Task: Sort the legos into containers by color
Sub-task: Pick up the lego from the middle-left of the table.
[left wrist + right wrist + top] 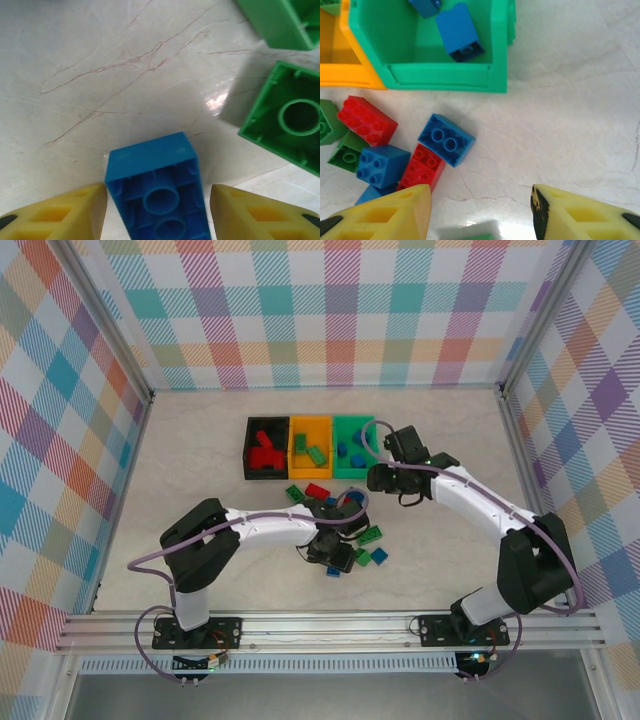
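Observation:
An upside-down blue lego (156,192) lies on the table between the yellow fingers of my left gripper (157,202); the jaws straddle it, open, with a gap on its right side. In the top view that left gripper (330,556) is low over the loose pile. My right gripper (481,200) hangs open over bare table just in front of the green bin (445,80), nothing between its fingers. Red (367,120) and blue (446,139) legos lie to its left. The black bin (249,450) holds red legos, the orange-yellow bin (312,470) green ones, the green bin (352,472) blue ones.
Two green bricks (292,117) lie upside down just right of the left gripper. More loose bricks lie scattered in front of the bins: green (296,493), red (317,490), green (371,536). Checkered walls enclose the table on three sides.

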